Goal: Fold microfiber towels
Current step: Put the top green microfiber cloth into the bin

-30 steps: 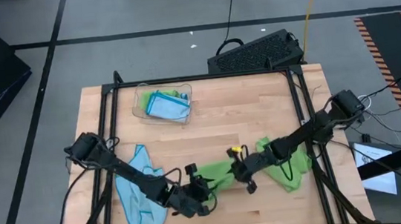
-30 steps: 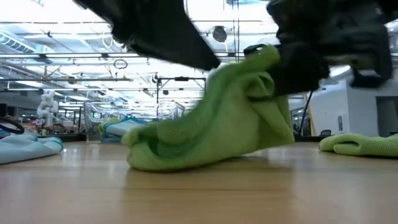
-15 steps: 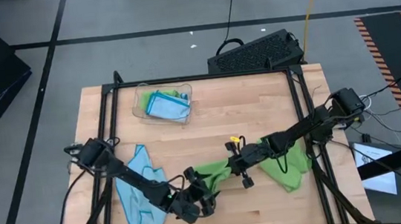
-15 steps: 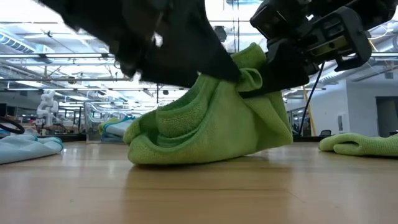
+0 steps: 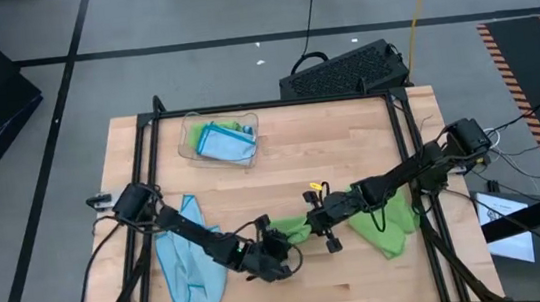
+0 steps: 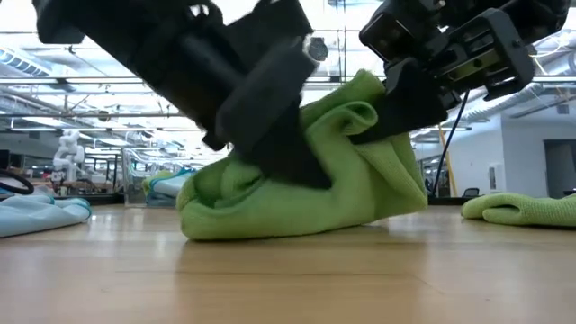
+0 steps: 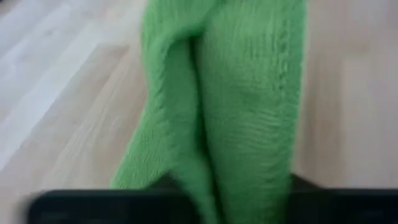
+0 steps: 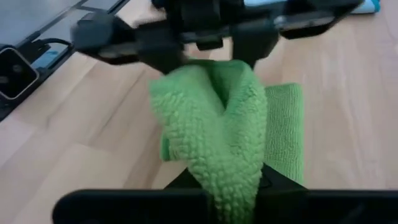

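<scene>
A lime green microfiber towel (image 5: 294,232) lies bunched near the table's front middle, its lower folds (image 6: 270,220) on the wood. My left gripper (image 5: 278,248) is down on its left part and closing on it. My right gripper (image 5: 310,225) is shut on its raised right end. A second green towel (image 5: 391,227) lies crumpled under the right arm. A light blue towel (image 5: 187,265) lies spread at the front left. My left gripper has a raised fold of the green towel (image 7: 211,155) between its two fingers, coming slanting down from the table's left; its fingers (image 6: 274,148) lie on the towel's left half, which stays on the table. Several layers sit between the fingers. My right gripper pinches the towel's bunched upper right end (image 8: 224,149) between its two fingers, slanting down from the table's right. Several folded layers are in the pinch. That end (image 6: 364,108) stands lifted above the table and the cloth droops from it.
A clear plastic tray (image 5: 189,144) with folded blue cloths stands at the far left of the table. A black frame (image 5: 147,174) runs along the table's left and right edges. Bare wood lies between the tray and the grippers.
My left gripper has come down and toward the right onto the green towel's left part, pressing that side lower. My right gripper has shifted a little toward the left and rolled, carrying the towel's raised end with it; the towel's bottom has stayed on the table.
</scene>
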